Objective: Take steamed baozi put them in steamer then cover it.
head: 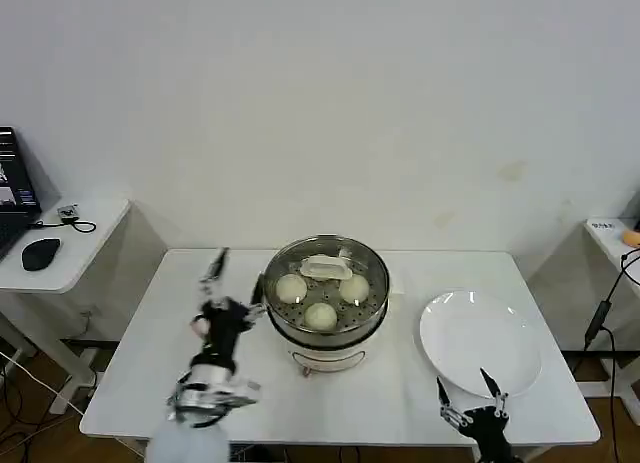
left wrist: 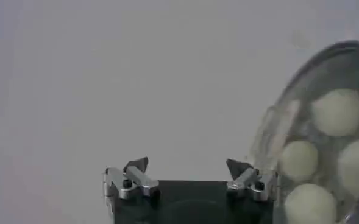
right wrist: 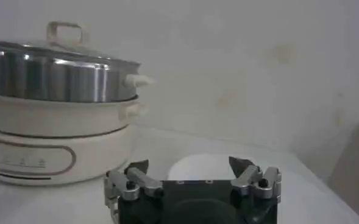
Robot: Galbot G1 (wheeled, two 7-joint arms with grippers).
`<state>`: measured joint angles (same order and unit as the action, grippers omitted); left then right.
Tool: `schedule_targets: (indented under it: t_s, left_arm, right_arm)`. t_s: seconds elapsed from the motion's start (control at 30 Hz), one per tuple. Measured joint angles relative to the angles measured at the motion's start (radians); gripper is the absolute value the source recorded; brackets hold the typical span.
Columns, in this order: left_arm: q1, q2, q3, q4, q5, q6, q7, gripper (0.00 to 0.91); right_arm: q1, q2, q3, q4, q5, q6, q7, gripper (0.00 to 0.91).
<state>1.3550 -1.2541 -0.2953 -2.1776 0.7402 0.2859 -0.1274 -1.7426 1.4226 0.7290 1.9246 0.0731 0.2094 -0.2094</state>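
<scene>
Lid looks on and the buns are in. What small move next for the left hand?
Probably back the left hand away toward its side: it is open beside the steamer, the cover sits on top, baozi lie inside, and the plate is bare.

Cream-white baozi (head: 320, 315) sit in the shiny steel steamer (head: 327, 328) beside a white plate (head: 480, 343).

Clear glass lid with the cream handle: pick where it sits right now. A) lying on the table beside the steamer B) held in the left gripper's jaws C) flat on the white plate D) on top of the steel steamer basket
D. The clear glass lid with the cream handle rests on the round stainless-steel steamer basket, cream-white buns showing through it, while both grippers are open and hold nothing.
</scene>
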Motion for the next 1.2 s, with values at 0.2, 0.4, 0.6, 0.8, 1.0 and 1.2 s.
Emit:
schedule_targets:
  t_s: [0.2,0.4,0.6,0.8,1.0,1.2]
  left_arm:
    - [0.103,0.033,-0.133,0.015,-0.396,-0.052,-0.1,0.907]
    - [0.2,0.051,-0.221,0.058,-0.664,-0.138,-0.129,0.907]
    - [0.283,0.045,-0.258,0.106,-0.795,-0.224,-0.131,0.907]
    - [0.313,0.032,-0.276,0.137,-0.86,-0.269,-0.121,0.907]
    - [0.326,0.024,-0.279,0.145,-0.893,-0.289,-0.112,0.907]
    - [0.335,0.024,-0.276,0.15,-0.903,-0.302,-0.103,0.907]
  right_arm:
    - [-0.051,-0.072,0.001,0.057,0.047,-0.021,0.018,0.907]
    - [-0.081,-0.13,-0.006,0.098,0.095,-0.041,0.039,0.907]
    - [-0.093,-0.166,-0.024,0.108,0.126,-0.056,0.053,0.907]
    - [-0.095,-0.185,-0.045,0.112,0.139,-0.068,0.057,0.907]
    - [-0.1,-0.194,-0.06,0.121,0.145,-0.075,0.06,0.907]
    - [-0.109,-0.199,-0.072,0.128,0.147,-0.079,0.06,0.907]
